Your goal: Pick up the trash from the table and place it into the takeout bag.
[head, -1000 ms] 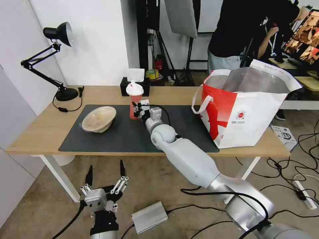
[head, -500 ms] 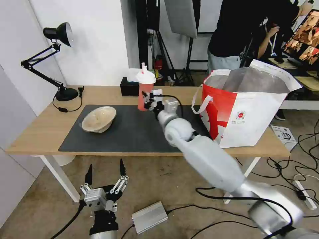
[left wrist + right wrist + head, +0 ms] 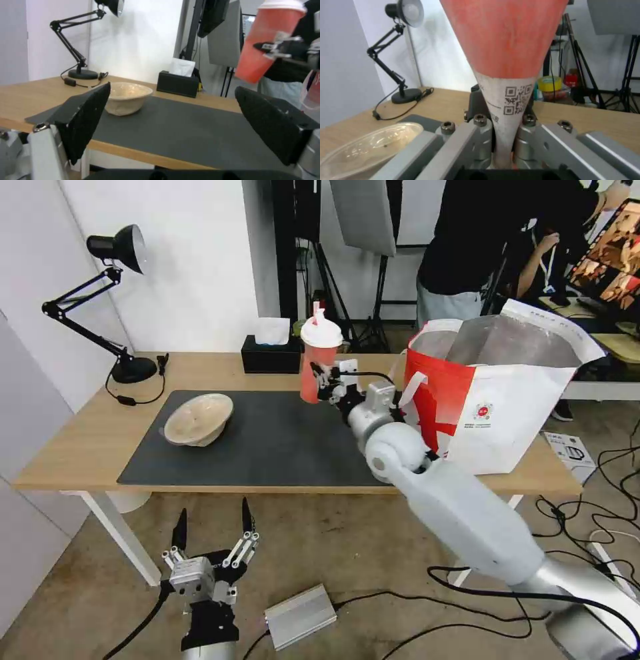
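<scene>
A red drink cup [image 3: 319, 355] with a white lid and straw hangs tilted above the dark mat [image 3: 267, 440], with my right gripper [image 3: 327, 382] shut on its lower half. In the right wrist view the cup [image 3: 505, 37] narrows down between the clamped fingers [image 3: 481, 132]. It is just left of the white and red takeout bag [image 3: 493, 400], which stands open at the table's right end. A shallow beige pulp bowl [image 3: 199, 418] sits tilted on the mat's left part. My left gripper [image 3: 212, 527] hangs open in front of the table's front edge [image 3: 200, 483], facing the bowl [image 3: 128, 100].
A black tissue box [image 3: 270, 357] stands at the back of the table and a black desk lamp [image 3: 113, 253] at the far left. A silver box [image 3: 300, 617] and cables lie on the floor. A person stands behind the bag.
My right arm has lifted the cup off the mat and carried it up and right toward the bag. The left gripper has stayed put.
</scene>
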`<state>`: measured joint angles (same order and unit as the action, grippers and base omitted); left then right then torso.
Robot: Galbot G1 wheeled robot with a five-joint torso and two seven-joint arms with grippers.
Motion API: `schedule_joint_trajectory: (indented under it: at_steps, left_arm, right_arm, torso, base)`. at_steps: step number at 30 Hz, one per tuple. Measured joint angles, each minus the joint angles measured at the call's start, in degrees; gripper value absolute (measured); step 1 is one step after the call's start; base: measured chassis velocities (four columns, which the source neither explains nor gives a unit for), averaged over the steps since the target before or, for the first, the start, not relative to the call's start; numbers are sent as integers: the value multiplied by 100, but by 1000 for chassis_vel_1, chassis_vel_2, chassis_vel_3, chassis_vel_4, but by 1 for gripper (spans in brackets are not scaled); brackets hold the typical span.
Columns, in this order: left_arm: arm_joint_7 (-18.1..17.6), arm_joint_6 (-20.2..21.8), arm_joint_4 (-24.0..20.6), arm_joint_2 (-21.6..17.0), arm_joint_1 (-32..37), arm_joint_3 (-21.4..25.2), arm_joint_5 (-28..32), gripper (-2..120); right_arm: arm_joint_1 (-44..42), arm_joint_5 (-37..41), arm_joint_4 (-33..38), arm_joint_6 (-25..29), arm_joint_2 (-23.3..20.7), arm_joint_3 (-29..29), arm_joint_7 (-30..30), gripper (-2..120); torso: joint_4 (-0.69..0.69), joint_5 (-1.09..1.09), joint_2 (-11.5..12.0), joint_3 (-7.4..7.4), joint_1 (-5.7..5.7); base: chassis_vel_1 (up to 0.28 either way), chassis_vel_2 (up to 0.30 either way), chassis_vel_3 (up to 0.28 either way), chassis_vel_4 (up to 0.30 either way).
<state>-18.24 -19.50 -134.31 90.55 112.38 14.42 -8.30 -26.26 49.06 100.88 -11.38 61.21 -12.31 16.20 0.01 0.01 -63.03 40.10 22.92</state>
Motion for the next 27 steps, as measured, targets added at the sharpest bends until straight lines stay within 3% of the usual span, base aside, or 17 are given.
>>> schedule_joint_trajectory:
  at_steps: [7,12,21,27]
  left_arm:
    - [0,-32,17,-17,-26,-25,12,100]
    - [-3,-34,55,-83,-94,-78,46,100]
    - [-3,-20,71,-151,-119,-157,49,100]
    - [-1,-19,56,-161,-92,-185,34,100]
  right_arm:
    - [-247,164,538,-64,-495,279,8,4]
    - [-658,477,1301,-179,-1296,926,7,4]
    - [-1131,900,2112,-271,-2204,1825,2,4]
    - [-1199,1114,2358,-284,-2604,2126,69,4]
  torso:
    - [0,1,0,0,0]
    - [-2,1,0,0,0]
    - [-1,0,0,0,0]
    - [-1,0,0,0,0]
  base:
    - [0,0,0,0]
    - [0,0,0,0]
    - [0,0,0,0]
    - [0,0,0,0]
